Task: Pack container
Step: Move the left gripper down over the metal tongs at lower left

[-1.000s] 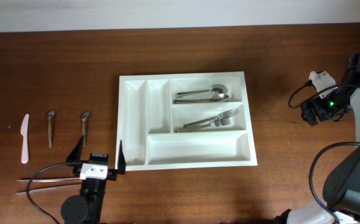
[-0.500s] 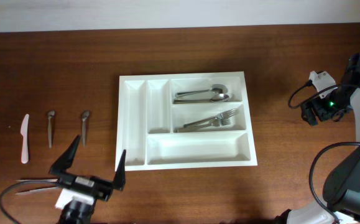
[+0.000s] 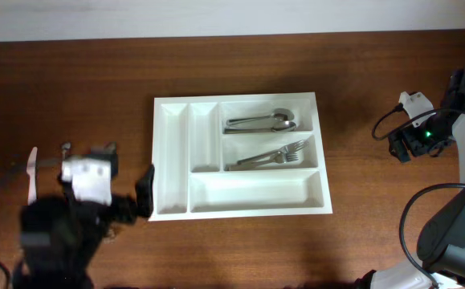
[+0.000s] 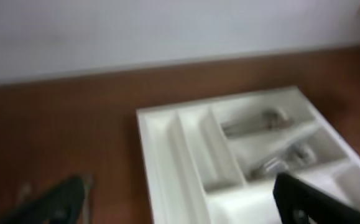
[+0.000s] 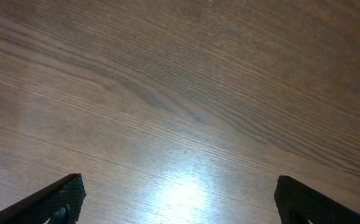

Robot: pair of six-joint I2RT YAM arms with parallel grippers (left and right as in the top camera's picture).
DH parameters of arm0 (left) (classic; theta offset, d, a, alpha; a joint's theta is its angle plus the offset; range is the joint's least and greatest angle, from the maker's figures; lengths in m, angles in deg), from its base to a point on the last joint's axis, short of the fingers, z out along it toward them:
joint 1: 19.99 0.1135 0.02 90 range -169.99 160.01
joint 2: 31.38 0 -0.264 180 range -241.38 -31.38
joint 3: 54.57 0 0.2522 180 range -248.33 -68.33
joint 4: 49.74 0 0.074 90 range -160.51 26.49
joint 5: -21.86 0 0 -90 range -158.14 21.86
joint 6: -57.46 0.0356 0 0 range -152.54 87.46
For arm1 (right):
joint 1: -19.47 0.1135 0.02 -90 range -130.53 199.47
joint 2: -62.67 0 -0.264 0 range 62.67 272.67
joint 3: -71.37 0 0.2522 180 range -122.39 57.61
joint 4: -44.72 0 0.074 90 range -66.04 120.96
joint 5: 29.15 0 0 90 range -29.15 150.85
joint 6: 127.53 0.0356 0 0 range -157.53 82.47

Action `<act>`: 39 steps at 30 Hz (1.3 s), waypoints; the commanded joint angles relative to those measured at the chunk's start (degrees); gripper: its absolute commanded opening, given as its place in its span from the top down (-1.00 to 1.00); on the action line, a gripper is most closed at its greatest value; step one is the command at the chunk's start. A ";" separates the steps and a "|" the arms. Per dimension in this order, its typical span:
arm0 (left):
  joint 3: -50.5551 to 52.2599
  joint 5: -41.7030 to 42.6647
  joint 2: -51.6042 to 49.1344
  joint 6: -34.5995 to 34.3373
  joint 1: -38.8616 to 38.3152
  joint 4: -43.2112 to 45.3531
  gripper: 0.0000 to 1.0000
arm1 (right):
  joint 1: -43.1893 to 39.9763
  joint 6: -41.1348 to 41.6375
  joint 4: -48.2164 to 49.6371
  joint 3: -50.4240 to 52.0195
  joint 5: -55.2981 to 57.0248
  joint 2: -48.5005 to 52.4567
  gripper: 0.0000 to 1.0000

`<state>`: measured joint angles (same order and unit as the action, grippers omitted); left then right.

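Hovering left gripper (image 3: 128, 181), jaws wide, just beside the white container (image 3: 172, 160)

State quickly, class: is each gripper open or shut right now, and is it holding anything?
Left gripper: open, holding nothing.
Right gripper: open, holding nothing, above the table.

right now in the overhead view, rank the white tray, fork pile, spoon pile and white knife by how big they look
1. white tray
2. fork pile and spoon pile: too alike to rank
3. white knife
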<state>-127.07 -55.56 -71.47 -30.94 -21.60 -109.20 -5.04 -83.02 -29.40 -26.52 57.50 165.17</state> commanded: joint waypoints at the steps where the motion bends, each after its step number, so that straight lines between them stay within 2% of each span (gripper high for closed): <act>1: -5.20 8.22 -7.67 -0.31 0.28 -5.46 -0.98 | 0.00 -0.57 -0.02 0.35 -1.14 0.11 -0.98; 3: -5.31 4.59 -11.76 -0.63 0.31 -5.55 -0.98 | 0.00 -0.57 -0.02 0.35 -1.14 0.11 -0.98; 4: -5.75 -0.61 -13.66 -5.66 0.42 -5.73 -0.98 | 0.00 -0.57 0.00 0.35 -1.14 0.11 -0.98; 5: -6.36 -6.51 -15.23 -13.57 0.74 -6.58 -0.98 | 0.00 -0.57 -0.02 0.35 -1.14 0.11 -0.98; 7: -8.48 -21.07 -18.36 -39.36 2.19 -13.55 -0.98 | 0.00 -0.57 -0.02 0.35 -1.14 0.11 -0.98; 9: -10.05 -27.26 -20.15 -60.08 3.91 -22.73 -0.98 | 0.00 -0.57 -0.02 0.35 -1.14 0.11 -0.98; 11: -10.32 -29.44 -20.65 -71.14 5.60 -28.83 -0.99 | 0.00 -0.57 -0.02 0.35 -1.14 0.11 -0.98; 12: -10.32 -30.27 -20.65 -72.85 6.29 -30.38 -0.98 | 0.00 -0.57 -0.02 0.35 -1.14 0.11 -0.98; 20: -10.29 -33.64 -21.75 -71.71 7.06 -37.22 -0.98 | 0.00 -0.57 0.00 0.35 -1.14 0.11 -0.98; 22: -10.27 -33.55 -22.45 -73.70 7.85 -37.94 -0.98 | 0.00 -0.57 -0.02 0.35 -1.14 0.11 -0.98; 25: -10.08 -33.55 -24.20 -78.79 11.50 -40.76 -0.98 | 0.00 -0.57 0.00 0.35 -1.14 0.11 -0.97; 32: -9.49 -32.89 -31.71 -77.90 21.14 -43.87 -0.98 | 0.00 -0.57 -0.02 0.35 -1.14 0.11 -0.98; 39: -6.67 -32.09 -39.10 -77.83 23.54 -38.36 -0.98 | 0.00 -0.57 0.00 0.35 -1.14 0.11 -0.98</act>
<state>-135.11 -87.67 -107.76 -107.74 1.20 -148.85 -5.04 -83.02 -29.38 -26.52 57.50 165.17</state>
